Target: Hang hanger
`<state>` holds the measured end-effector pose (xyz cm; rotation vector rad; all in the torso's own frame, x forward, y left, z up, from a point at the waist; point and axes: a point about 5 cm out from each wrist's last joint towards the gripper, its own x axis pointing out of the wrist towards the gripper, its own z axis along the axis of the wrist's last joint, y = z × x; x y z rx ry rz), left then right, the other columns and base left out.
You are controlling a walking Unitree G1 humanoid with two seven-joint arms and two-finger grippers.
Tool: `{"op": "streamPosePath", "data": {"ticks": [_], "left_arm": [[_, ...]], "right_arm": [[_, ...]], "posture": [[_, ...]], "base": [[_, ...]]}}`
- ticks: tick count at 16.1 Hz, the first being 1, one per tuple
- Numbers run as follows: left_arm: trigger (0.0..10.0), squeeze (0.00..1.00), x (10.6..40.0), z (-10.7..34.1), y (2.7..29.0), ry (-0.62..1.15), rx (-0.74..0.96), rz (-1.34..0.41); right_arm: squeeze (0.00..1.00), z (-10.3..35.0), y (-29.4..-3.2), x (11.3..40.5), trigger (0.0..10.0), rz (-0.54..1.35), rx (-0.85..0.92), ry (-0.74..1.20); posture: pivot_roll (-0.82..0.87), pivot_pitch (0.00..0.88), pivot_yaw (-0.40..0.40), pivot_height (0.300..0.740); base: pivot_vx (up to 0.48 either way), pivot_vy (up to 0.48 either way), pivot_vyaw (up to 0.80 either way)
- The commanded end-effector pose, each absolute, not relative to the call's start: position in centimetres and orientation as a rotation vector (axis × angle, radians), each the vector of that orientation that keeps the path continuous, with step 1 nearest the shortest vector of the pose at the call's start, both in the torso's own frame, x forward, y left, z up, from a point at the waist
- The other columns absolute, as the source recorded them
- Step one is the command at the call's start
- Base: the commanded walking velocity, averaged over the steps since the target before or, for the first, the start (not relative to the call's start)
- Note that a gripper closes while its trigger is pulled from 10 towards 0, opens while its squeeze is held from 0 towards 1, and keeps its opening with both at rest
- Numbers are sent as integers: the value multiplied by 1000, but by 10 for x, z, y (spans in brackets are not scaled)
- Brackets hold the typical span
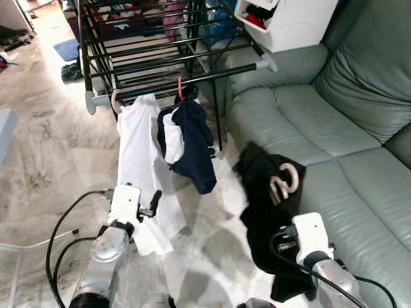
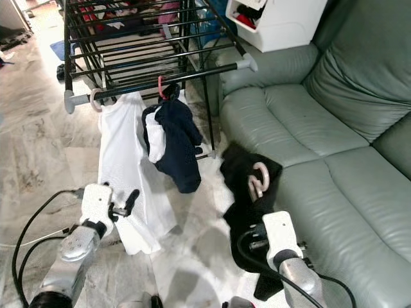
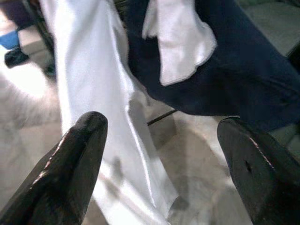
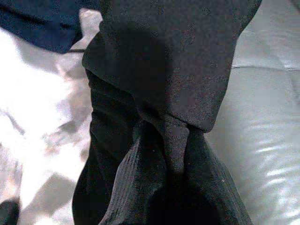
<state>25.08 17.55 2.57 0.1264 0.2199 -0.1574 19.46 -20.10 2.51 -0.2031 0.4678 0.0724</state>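
Right gripper (image 1: 290, 221) holds black garment (image 1: 266, 212) w/ pink hanger (image 1: 284, 181).

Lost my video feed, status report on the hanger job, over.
Left claw open, idle near white shirt. Right claw buried in black garment, pink hanger on top. Drying rack rail ahead, two garments already hung.

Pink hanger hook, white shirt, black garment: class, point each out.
pink hanger hook (image 1: 287, 178), left eye view, its curve.
white shirt (image 1: 138, 147), left eye view, mid-body.
black garment (image 2: 239, 170), right eye view, upper fabric.
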Motion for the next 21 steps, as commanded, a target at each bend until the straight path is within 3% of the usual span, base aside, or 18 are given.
{"op": "streamPosePath", "data": {"ticks": [1,2,3,9,21], "left_arm": [[10000,0,250,31,180,209,115,-109],[10000,0,247,30,182,222,100,-95],[10000,0,245,31,183,232,91,-85],[10000,0,245,34,182,250,97,-62],[10000,0,240,38,182,263,103,-21]], "right_arm": [[0,36,-201,198,0,27,-185,410],[0,35,-202,197,4471,-8,-178,415],[0,33,-202,195,10000,-30,-162,428],[0,34,-202,199,10000,-36,-134,427],[0,37,-205,201,10000,-77,-126,412]], "posture": [[-61,0,51,740],[-61,0,51,740],[-57,0,50,740],[-54,0,46,740],[-53,0,41,740]], "base": [[0,0,0],[0,0,0],[0,0,0],[0,0,0],[0,0,740]]}}
